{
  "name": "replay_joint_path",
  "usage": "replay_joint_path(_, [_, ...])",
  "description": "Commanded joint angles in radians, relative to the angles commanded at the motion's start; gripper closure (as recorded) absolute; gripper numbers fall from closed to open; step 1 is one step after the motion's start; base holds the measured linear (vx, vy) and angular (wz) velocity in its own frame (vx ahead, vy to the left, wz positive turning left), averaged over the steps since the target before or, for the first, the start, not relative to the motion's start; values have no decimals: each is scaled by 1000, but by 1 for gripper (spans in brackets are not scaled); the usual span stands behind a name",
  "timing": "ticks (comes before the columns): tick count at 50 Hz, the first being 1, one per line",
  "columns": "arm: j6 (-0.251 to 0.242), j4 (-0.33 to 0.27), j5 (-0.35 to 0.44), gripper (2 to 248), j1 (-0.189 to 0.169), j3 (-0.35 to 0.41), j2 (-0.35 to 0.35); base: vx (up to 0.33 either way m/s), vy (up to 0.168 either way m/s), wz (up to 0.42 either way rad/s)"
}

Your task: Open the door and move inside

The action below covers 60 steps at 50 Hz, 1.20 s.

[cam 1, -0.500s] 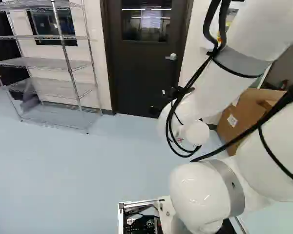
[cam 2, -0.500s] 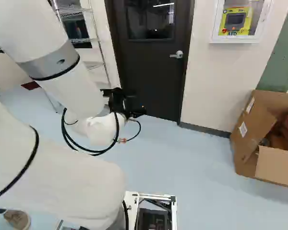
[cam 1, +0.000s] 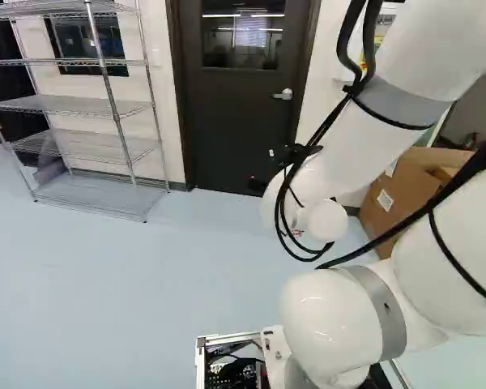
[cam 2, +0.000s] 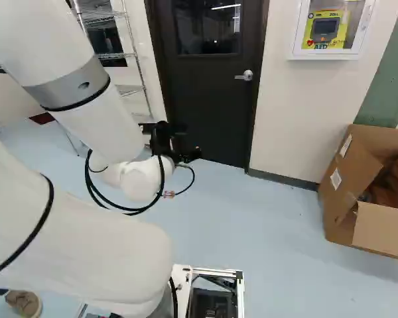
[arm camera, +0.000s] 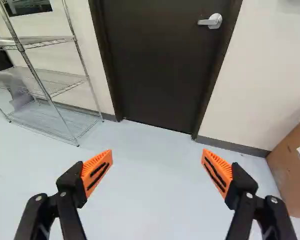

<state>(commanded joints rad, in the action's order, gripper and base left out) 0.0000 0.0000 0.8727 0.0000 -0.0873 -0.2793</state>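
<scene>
**Black door with a dark window, shut; silver lever handle not reached**

The step in hand looks like the approach: the rigid white arm seems to be lining up for the handle before any opening. The black claw with orange pads stands wide apart, nothing between its fingers, above the pale blue-grey floor and short of the door.

The door stands in the cream wall at the floor's far edge, its frame running down to that edge. The handle sits near the door's right side in both base views, its lever pointing inward across the panel. The next move probably calls for driving closer and raising the claw to handle height, then bringing it around or onto the lever to press it down. Which way the door swings I cannot tell; that decides between pushing and pulling.

Counted: one door, one handle, one claw with two fingers, one arm. Around them: one silver wire shelving rack with five shelves, on the floor left of the door; one open brown cardboard box, near the floor's far edge to the right; one white wall cabinet holding one yellow device.
</scene>
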Motion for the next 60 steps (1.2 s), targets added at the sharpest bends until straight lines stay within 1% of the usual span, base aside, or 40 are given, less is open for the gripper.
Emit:
replay_joint_path(36, [0, 0, 0, 3, 0, 0, 0, 10, 1, 0])
replay_joint_path(60, [0, 0, 0, 3, 0, 0, 0, 158, 3, -12])
